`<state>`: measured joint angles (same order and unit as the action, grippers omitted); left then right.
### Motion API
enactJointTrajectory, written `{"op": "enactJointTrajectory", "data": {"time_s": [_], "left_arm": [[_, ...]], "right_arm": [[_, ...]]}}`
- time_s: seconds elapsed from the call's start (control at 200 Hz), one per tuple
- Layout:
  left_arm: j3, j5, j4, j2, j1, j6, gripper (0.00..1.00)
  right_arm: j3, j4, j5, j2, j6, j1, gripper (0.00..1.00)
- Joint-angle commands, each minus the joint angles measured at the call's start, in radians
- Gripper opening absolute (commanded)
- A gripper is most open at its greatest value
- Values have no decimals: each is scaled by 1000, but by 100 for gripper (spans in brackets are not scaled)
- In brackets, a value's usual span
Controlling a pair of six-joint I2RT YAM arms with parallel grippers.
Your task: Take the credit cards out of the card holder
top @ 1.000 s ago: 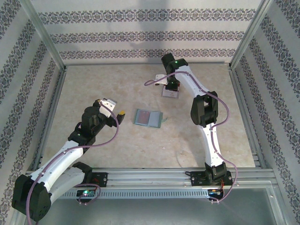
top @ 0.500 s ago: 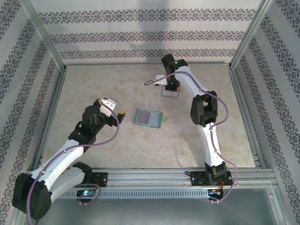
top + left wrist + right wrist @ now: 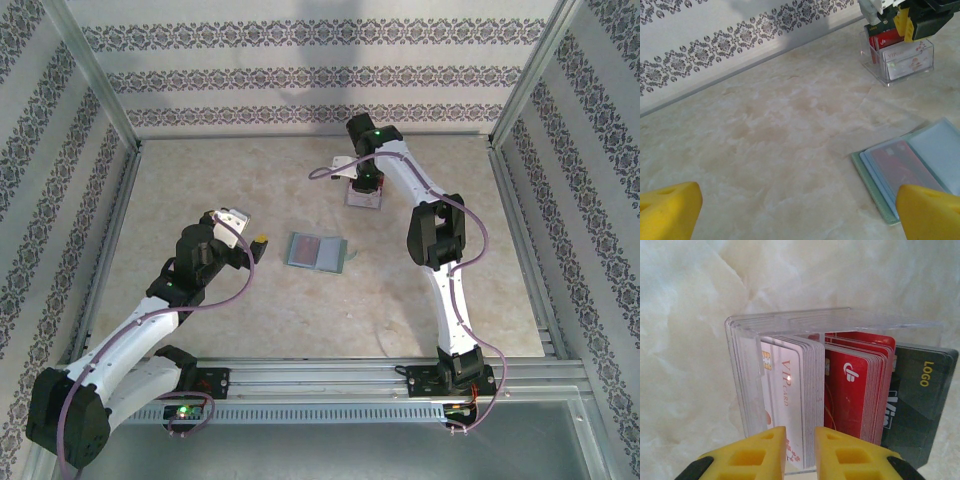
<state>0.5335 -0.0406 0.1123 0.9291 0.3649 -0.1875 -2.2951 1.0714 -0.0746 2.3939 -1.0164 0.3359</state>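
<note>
Right gripper (image 3: 799, 440) just parted slightly over clear box (image 3: 742, 370), far worktop edge: drop-off likely done; left gripper (image 3: 799, 210) spread; card holder (image 3: 935, 145) keeps reddish card (image 3: 897, 167)

Marble-look table (image 3: 200, 180) bears card holder (image 3: 315, 251) (open) and clear box (image 3: 364, 197)

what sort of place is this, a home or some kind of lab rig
Probably a lab robot cell, not a home: a marble-look table boxed by aluminium posts, patterned wallpaper panels for walls, left arm and right arm bolted to a rail.
</note>
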Motion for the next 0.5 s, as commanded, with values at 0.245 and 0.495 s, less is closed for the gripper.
{"op": "enactJointTrajectory", "data": {"time_s": [0.245, 0.495], "left_arm": [[131, 9, -135, 119, -11, 197, 100], [271, -172, -266, 291, -51, 447, 99]], "right_arm": [[90, -65, -2, -289, 364, 0, 35], [455, -237, 7, -598, 680, 2, 49]]}}
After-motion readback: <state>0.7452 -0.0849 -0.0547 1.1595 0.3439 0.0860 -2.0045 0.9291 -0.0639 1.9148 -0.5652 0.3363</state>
